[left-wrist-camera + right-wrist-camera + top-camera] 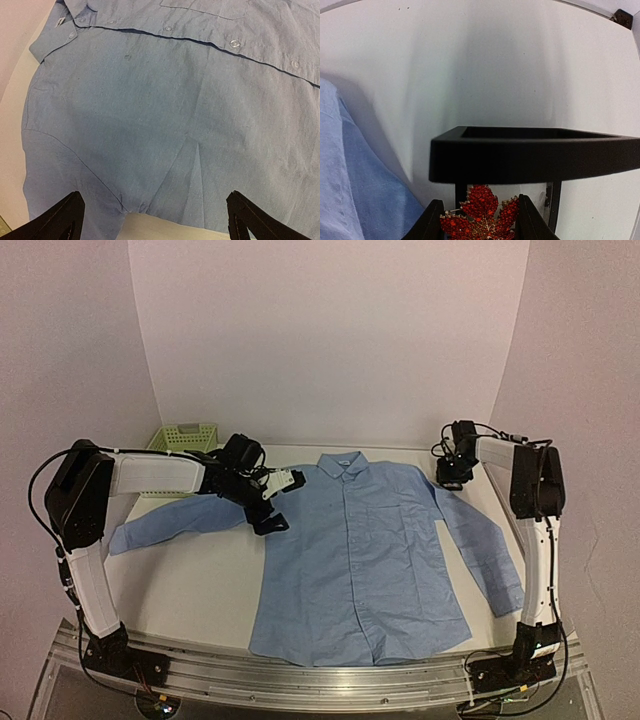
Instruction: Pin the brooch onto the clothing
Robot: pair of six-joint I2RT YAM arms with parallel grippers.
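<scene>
The clothing, a light blue button-up shirt [360,560], lies flat on the white table with its collar at the far side. My left gripper [268,515] hangs open over the shirt's sleeve seam. In the left wrist view the shirt [165,100] fills the picture, and nothing sits between the spread fingers of the left gripper [155,212]. My right gripper [450,478] is at the far right, beyond the shirt's other shoulder. Its wrist view shows the brooch [482,207], a red leaf with gold edging. Both fingers of the right gripper [479,222] press against the brooch, beneath a black square box frame [530,155].
A pale green plastic basket [183,437] stands at the back left behind my left arm. Bare table [200,580] shows left of the shirt's body. White walls close the back and sides. The shirt's sleeve [350,190] lies just left of the right gripper.
</scene>
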